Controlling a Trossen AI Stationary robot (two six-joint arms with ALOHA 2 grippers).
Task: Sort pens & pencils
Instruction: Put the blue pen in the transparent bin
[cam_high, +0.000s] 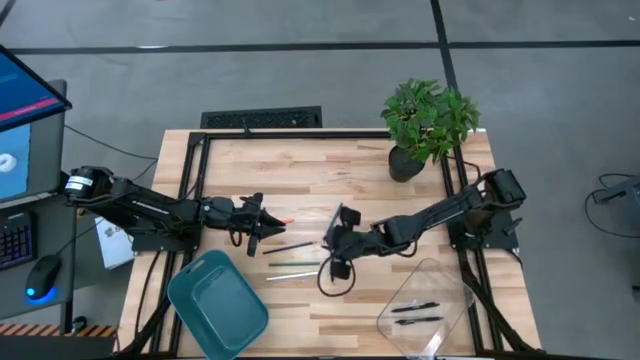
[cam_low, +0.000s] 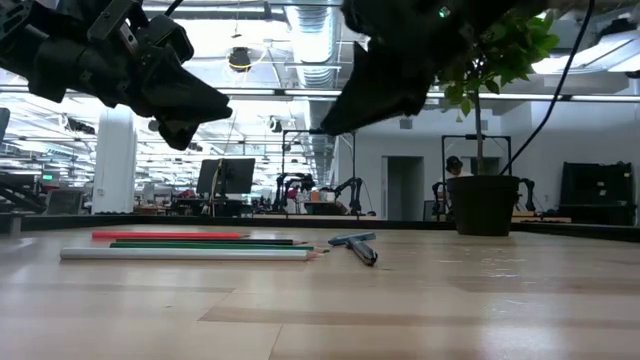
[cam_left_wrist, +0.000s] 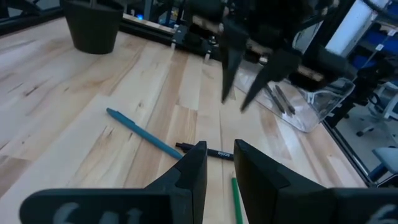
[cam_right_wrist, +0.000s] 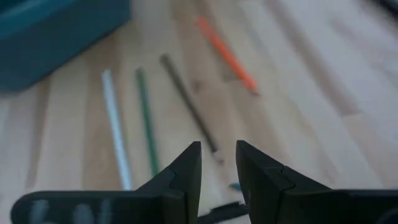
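I see my right gripper (cam_high: 336, 243), jaws narrowly parted and empty, hanging mid-worktop just above the pens (cam_left_wrist: 163, 142), nearer than the left gripper (cam_high: 262, 221).

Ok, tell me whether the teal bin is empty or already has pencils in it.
Empty. From above, the teal bin shows only its bare floor, and the pencils lie on the table between the two grippers.
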